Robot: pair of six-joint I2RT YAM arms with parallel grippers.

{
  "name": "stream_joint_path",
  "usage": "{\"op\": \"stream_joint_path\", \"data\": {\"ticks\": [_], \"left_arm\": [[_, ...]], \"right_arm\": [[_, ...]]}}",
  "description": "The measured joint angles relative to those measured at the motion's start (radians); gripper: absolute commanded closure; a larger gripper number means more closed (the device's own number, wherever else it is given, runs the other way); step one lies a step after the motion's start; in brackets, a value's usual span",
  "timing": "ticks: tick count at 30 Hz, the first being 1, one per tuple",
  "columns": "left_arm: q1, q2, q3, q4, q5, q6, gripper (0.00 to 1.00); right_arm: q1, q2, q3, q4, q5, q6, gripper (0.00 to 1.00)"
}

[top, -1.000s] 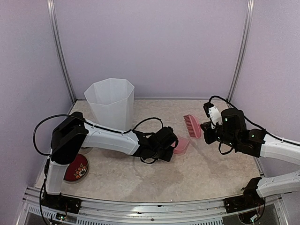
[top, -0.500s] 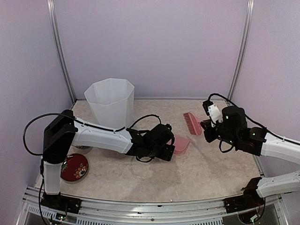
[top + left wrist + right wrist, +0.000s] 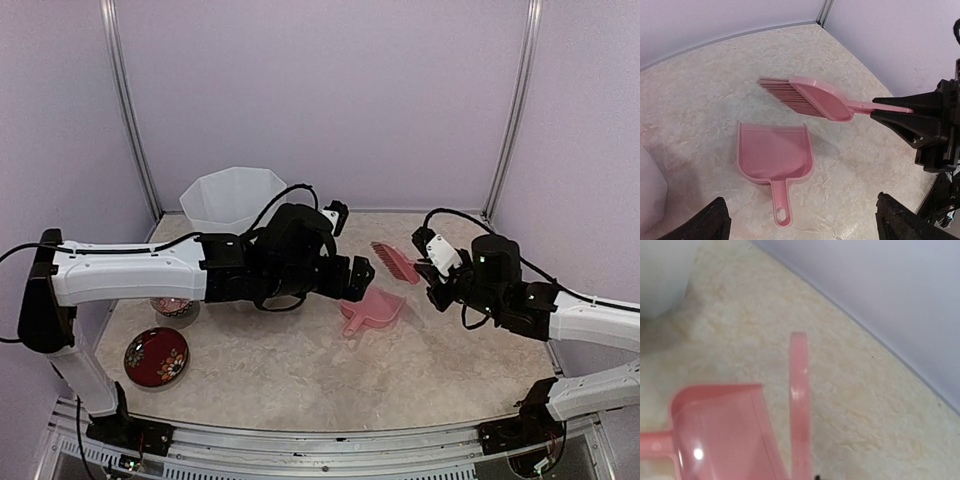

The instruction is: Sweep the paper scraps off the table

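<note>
The dustpan (image 3: 372, 310) has been let go: half a second ago it was held low by the left gripper (image 3: 358, 277), which has since been raised above it, its fingers (image 3: 715, 220) spread wide with nothing between them. The dustpan is left flat on the table (image 3: 300, 370), handle toward the near edge, and is seen empty from the left wrist. The brush (image 3: 395, 262) is kept clamped by its handle in the right gripper (image 3: 435, 272) and has been carried slightly left, above the pan's far side. No paper scraps can be found on the table in any view; whether they lie in the white bin (image 3: 235, 205) cannot be told. The sweeping is judged essentially finished.
</note>
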Motion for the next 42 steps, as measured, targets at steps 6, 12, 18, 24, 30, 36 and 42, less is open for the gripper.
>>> {"op": "stream_joint_path", "data": {"ticks": [6, 12, 18, 24, 30, 36, 42], "left_arm": [[0.0, -0.13, -0.043, -0.05, 0.008, 0.01, 0.01], [0.001, -0.28, -0.08, -0.097, 0.019, 0.01, 0.01], [0.019, -0.408, -0.106, -0.127, 0.045, 0.009, 0.01], [0.055, -0.519, -0.129, -0.15, 0.064, 0.009, 0.01], [0.081, -0.559, -0.15, -0.157, 0.072, 0.008, 0.01], [0.086, -0.557, -0.162, -0.174, 0.079, 0.009, 0.01], [0.1, -0.558, -0.162, -0.188, 0.083, 0.01, 0.01]], "right_arm": [[0.058, 0.085, -0.054, 0.127, 0.064, -0.14, 1.0], [0.108, 0.205, -0.082, 0.271, 0.142, -0.253, 1.0], [0.156, 0.341, -0.087, 0.353, 0.207, -0.322, 1.0], [0.2, 0.419, -0.086, 0.365, 0.254, -0.335, 0.99], [0.24, 0.462, -0.078, 0.384, 0.293, -0.33, 0.81], [0.272, 0.492, -0.069, 0.361, 0.309, -0.309, 0.66], [0.303, 0.486, -0.066, 0.33, 0.323, -0.284, 0.56]]}}
